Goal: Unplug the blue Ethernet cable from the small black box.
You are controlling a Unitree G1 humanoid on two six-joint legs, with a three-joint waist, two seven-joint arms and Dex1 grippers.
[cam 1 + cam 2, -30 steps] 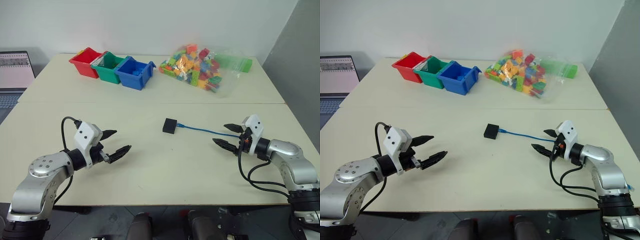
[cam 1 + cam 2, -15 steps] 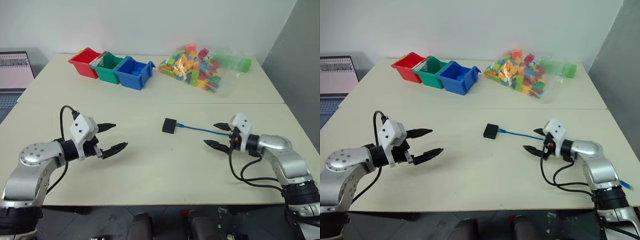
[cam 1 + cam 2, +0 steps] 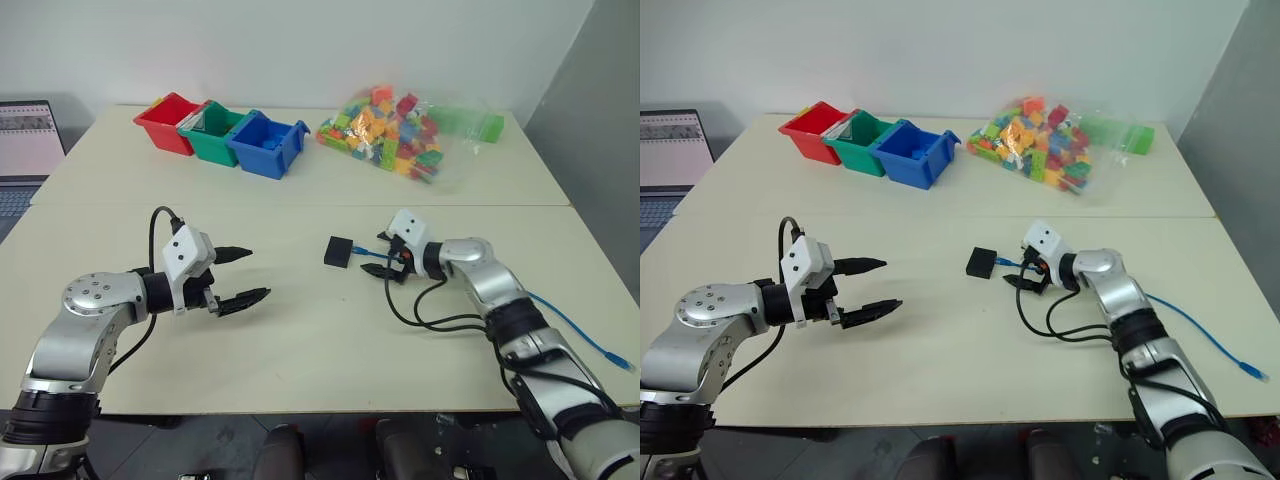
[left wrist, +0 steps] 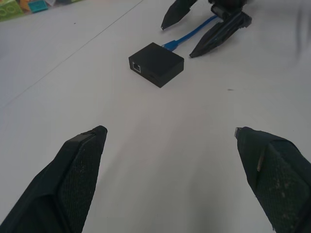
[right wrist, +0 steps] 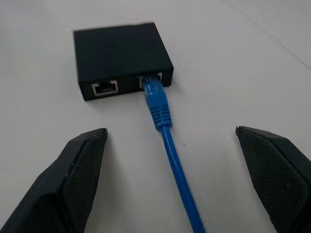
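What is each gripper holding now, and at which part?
Nothing is held. The right gripper stands open astride the blue Ethernet cable near the small black box; the left gripper is open.

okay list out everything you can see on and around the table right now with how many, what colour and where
small black box: one, matte black, middle of the table, a free port beside the plugged one.
blue Ethernet cable: one, bright blue, plugged into the box, trailing to the table's right edge.
bins: three, red, green and blue, in a row at the far left.
bag of bricks: one clear bag, mixed colours, far right.
laptop: one, at the far left edge.
table: cream top.
left gripper: black fingers, open, left of the box.
right gripper: black fingers, open, astride the cable by the box.
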